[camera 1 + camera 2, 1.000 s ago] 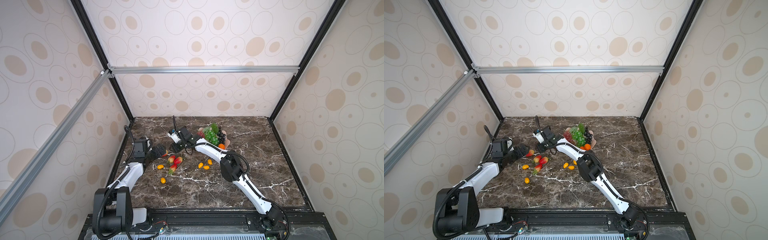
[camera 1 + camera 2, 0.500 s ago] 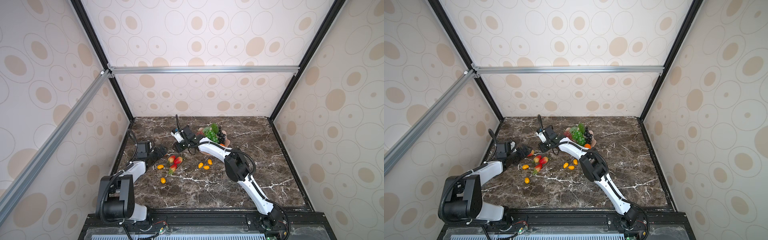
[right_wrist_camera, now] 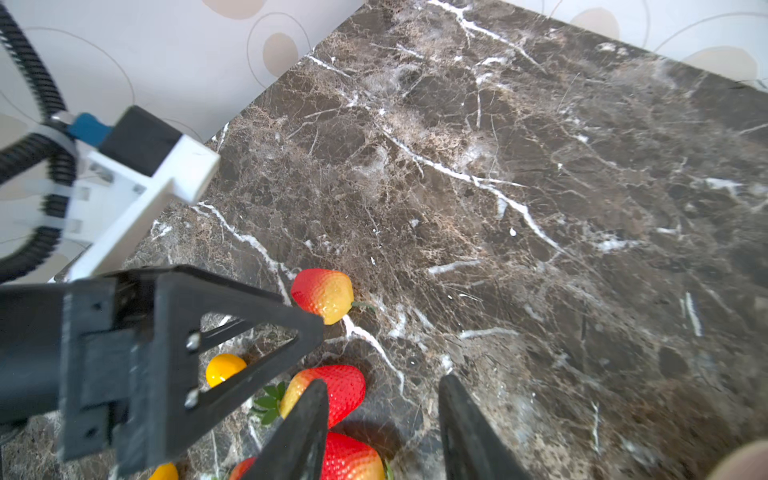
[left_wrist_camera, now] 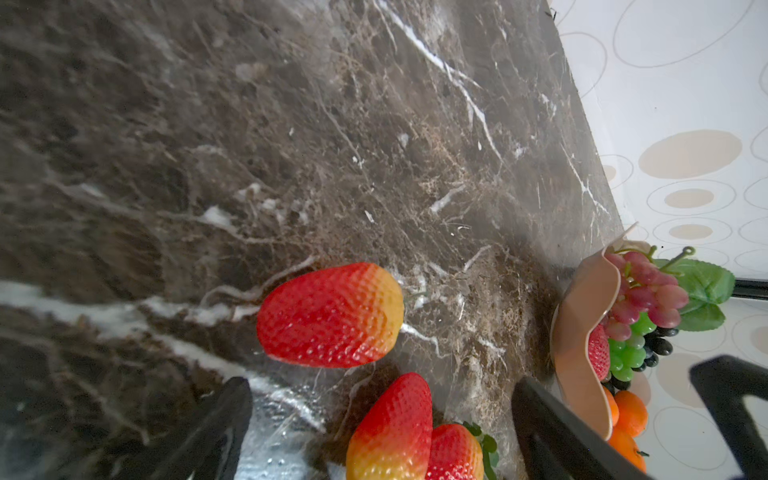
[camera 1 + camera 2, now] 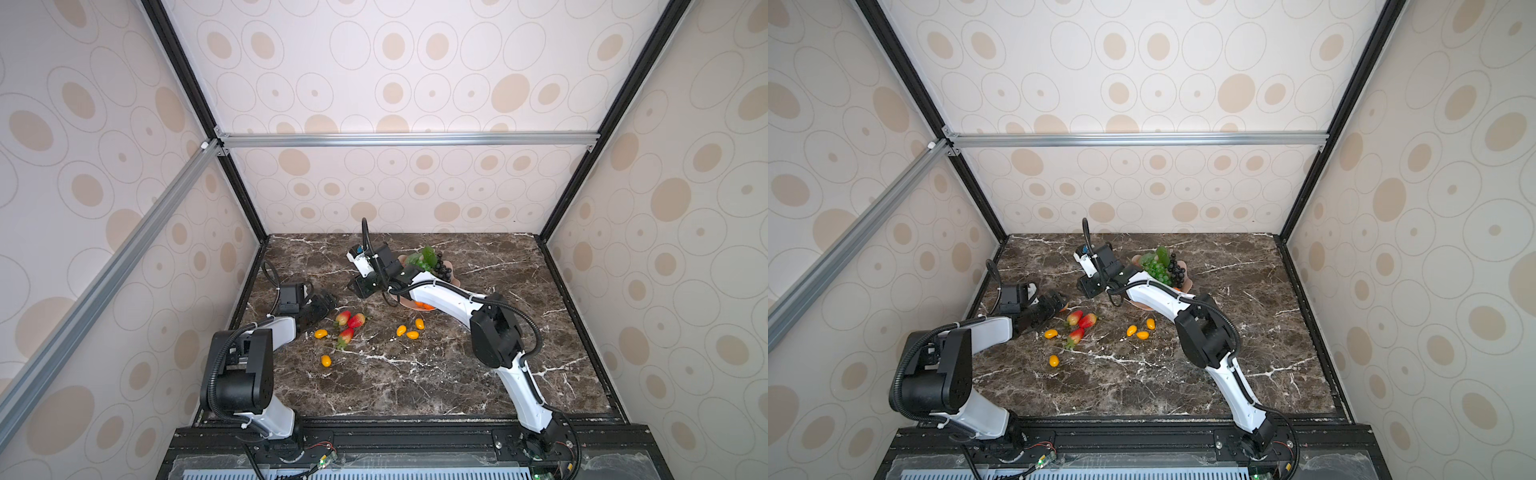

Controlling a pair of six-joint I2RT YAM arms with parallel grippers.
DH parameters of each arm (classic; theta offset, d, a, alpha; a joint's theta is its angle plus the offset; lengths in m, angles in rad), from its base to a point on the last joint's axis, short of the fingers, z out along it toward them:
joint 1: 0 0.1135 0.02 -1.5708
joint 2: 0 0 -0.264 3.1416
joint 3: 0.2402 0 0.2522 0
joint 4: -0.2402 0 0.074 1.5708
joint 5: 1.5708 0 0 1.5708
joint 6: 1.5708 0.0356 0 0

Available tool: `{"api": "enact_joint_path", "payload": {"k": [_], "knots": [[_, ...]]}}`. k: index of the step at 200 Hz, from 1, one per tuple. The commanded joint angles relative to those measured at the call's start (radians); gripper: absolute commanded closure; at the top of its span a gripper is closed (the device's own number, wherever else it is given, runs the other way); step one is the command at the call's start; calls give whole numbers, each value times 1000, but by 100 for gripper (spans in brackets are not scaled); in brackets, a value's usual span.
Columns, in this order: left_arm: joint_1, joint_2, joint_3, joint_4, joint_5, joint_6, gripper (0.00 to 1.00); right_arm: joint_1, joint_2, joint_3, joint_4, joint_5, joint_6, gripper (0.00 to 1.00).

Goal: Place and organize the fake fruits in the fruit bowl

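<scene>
We see our left tool (image 5: 328,301) spread wide and empty, our right tool (image 5: 360,286) half spread, gripping nothing. Four strawberries (image 5: 356,321) lie on the desk (image 5: 415,374) left of the fruit bowl (image 5: 1187,285), grapes (image 5: 1158,270) inside it.

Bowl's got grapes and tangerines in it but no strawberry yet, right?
No. One strawberry already lies in the fruit bowl, against its wall beside the grapes; the left wrist view shows it. The tangerines are there, as you say.
</scene>
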Motion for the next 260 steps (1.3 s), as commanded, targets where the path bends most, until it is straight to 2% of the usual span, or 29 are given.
{"api": "enact_joint_path", "payload": {"k": [1, 73, 119, 187, 218, 260], "knots": [[-10, 29, 48, 32, 8, -13, 2, -3, -61, -46, 38, 23, 0, 54], [-11, 122, 114, 36, 8, -6, 2, -4, -115, -128, 66, 36, -3, 53], [-11, 133, 122, 41, 16, -5, 2, -3, -98, -134, 56, 20, -3, 53], [-10, 145, 136, 43, 31, -4, 2, -1, 63, 51, -73, -111, 19, 56], [-11, 107, 132, 1, -26, 7, 2, -1, 164, 197, -167, -169, 24, 58], [-7, 27, 126, -67, -122, 26, 2, -1, 247, 297, -202, -217, 59, 59]]}}
